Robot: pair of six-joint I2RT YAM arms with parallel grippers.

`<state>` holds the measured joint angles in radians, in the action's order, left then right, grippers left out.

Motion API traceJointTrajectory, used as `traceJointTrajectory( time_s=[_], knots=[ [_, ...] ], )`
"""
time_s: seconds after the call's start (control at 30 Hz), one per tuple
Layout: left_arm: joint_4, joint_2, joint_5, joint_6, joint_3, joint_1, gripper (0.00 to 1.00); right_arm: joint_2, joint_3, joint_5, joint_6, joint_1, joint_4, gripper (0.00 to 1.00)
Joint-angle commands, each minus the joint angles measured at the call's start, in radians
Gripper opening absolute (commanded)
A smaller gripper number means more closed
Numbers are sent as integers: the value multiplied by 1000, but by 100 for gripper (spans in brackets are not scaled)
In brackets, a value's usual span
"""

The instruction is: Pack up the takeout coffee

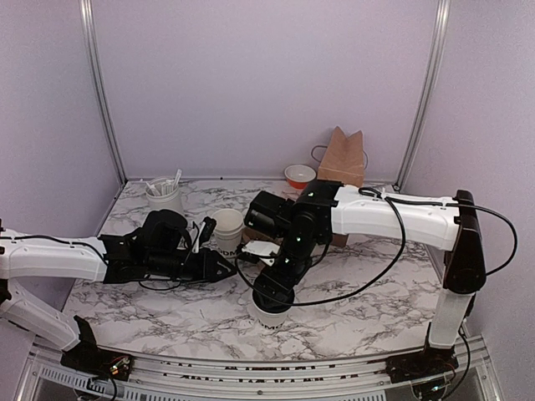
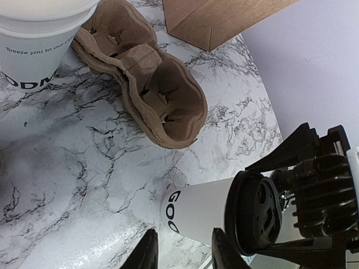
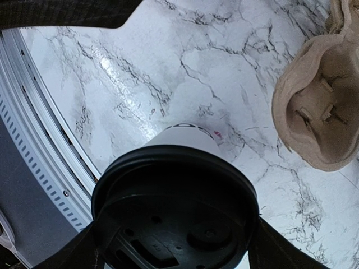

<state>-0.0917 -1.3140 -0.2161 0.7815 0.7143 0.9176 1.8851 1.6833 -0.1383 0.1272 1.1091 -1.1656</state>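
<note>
near edge — takeout coffee (image 1: 270, 317) upright on marble table (image 1: 167, 317), right gripper (image 1: 276, 288) clasped round its black lid | middle: left gripper (image 1: 224, 266) jaws narrow, empty; lidless cup (image 1: 227, 227); cardboard carrier (image 2: 168, 106) | far: paper bag (image 1: 341, 159), bowl (image 1: 299, 175), utensil holder (image 1: 164, 198) — lilac walls (image 1: 267, 83) behind

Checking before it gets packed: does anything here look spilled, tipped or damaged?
Nothing stands out. The takeout coffee stands upright on the table with its lid seated. No spill shows on the marble around it, and the cup carrier looks intact.
</note>
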Motion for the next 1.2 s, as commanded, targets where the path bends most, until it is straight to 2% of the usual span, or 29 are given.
traceJointTrajectory(
  time_s=[0.0, 1.17],
  knots=[
    [-26, -15, -14, 1, 4, 6, 34, -5, 15, -22, 5, 9, -1, 82],
    [-26, -19, -7, 7, 3, 23, 34, -20, 66, 15, 28, 24, -31, 82]
  ],
)
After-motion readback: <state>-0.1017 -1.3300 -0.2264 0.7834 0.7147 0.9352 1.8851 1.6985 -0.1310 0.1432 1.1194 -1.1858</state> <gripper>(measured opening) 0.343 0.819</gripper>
